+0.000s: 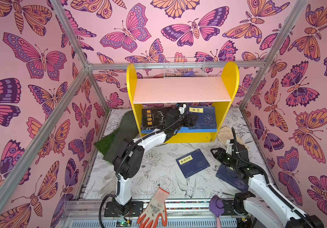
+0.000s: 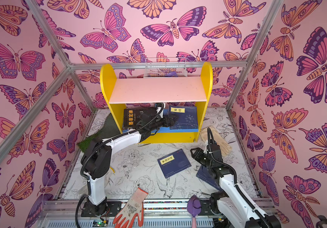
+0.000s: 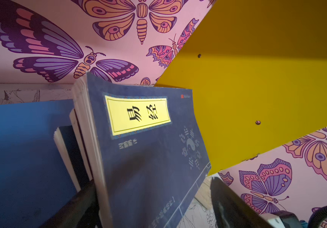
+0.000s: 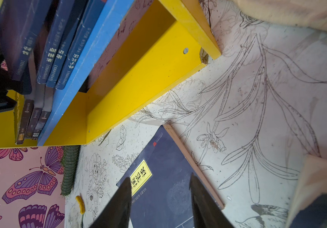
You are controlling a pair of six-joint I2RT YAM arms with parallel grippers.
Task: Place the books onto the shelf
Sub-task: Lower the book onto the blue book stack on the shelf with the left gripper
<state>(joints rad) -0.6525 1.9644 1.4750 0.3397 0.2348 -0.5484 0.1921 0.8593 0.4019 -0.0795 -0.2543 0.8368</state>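
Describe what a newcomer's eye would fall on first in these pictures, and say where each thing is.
The loud pink butterfly wallpaper covers the walls. Against the back wall stands the yellow-sided shelf, where the left gripper reaches in among the books on its blue lower board. A navy book with a yellow label lies on the floral floor in front, and an orange-and-white glove lies at the near edge.

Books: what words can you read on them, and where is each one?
"墨菲定律": black book on the shelf.
"易经": yellow label of the navy book on the shelf.
"梦溪笔谈", probably: yellow label of the floor book.
Spines and small print: too blurred to read.
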